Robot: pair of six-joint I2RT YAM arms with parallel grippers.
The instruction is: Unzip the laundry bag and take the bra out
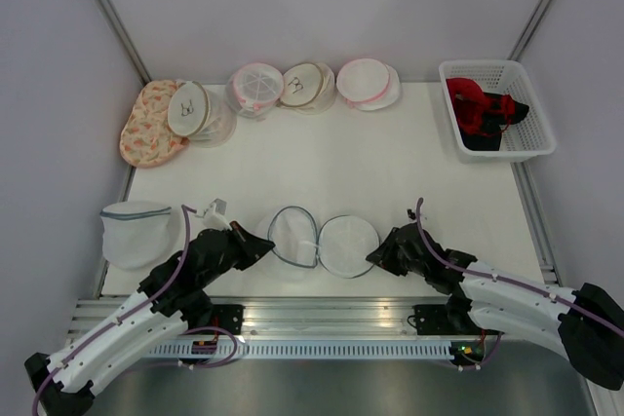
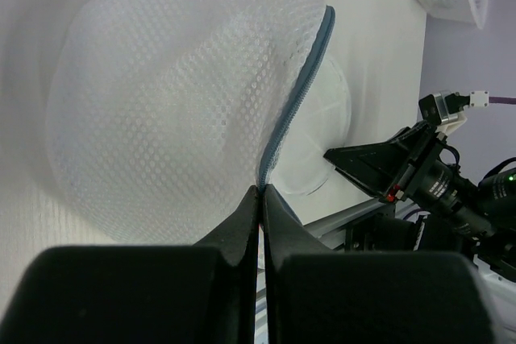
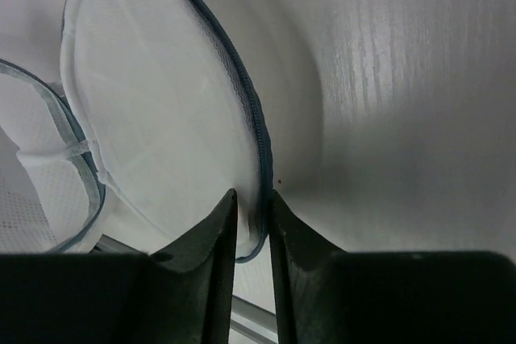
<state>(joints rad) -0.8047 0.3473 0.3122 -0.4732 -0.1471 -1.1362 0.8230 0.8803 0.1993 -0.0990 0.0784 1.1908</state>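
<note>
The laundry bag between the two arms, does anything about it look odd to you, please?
The laundry bag lies fully opened into two halves with no bra visible inside. Otherwise nothing stands out: the left gripper and right gripper each pinch its zipper rim.

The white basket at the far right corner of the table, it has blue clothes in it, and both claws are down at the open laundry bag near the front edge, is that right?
Not quite. The clothes in the white basket are red and black, not blue; the top external view shows it. And only the right claw is down at the open laundry bag near the front edge; the left claw is raised, at the bag's rim.
</note>
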